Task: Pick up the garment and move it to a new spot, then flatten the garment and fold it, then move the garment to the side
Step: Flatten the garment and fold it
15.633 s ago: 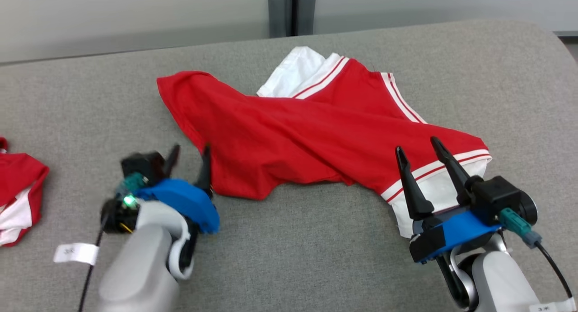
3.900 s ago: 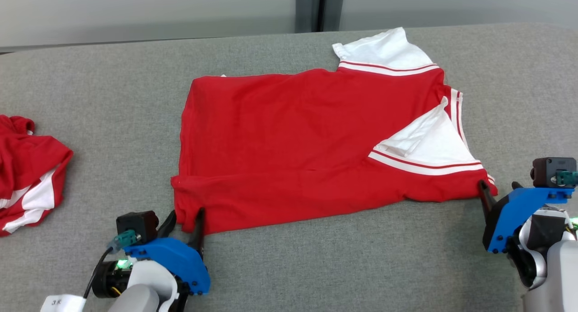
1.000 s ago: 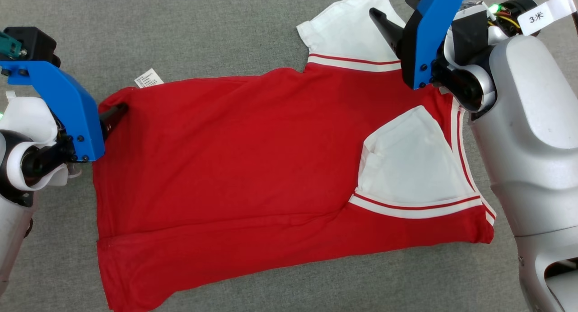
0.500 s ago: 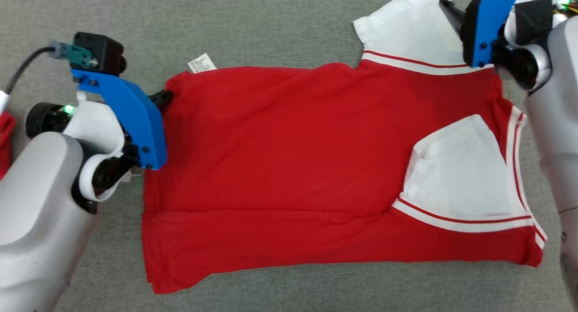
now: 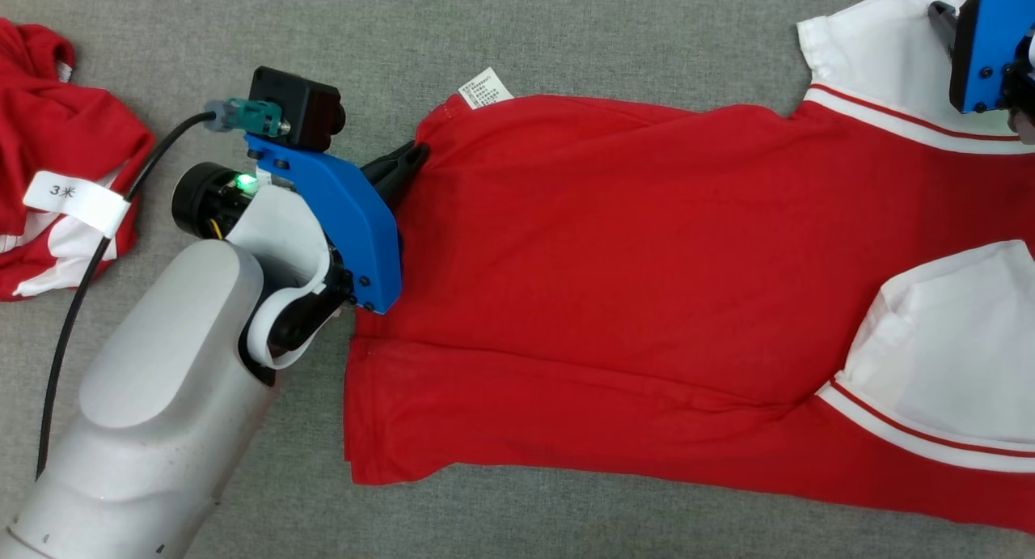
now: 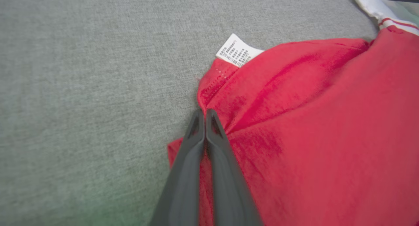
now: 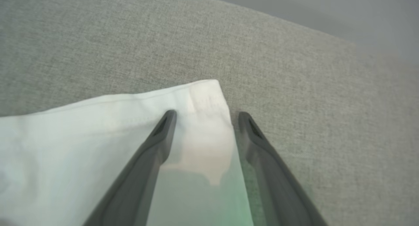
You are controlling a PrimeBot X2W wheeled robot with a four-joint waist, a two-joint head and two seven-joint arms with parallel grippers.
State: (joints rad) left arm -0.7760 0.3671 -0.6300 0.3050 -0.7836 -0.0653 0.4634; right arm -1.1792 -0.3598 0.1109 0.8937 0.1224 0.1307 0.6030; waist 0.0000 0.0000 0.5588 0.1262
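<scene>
At nine to ten o'clock in my head view a spare garment (image 5: 57,138) lies bunched, well apart from the job. My left pincer (image 6: 205,116) is clamped shut on the garment (image 5: 647,284) at its ten-o'clock corner, just beside the care label (image 5: 485,87); the cloth puckers toward the tips. The garment lies spread, mostly flat, on the grey surface (image 5: 566,25), with a folded-in sleeve (image 5: 954,340) over the body at four o'clock. At one o'clock my right pincer (image 7: 207,114) stands open astride the corner of the far sleeve (image 7: 98,128), one finger over the cloth, the other just beside its edge, gripping nothing.

I judge this the start of the fold, with one corner taken and the other not yet. Next I need to close the right pincer on that sleeve, then lift both together and carry the far edge toward six o'clock, with even tension.
</scene>
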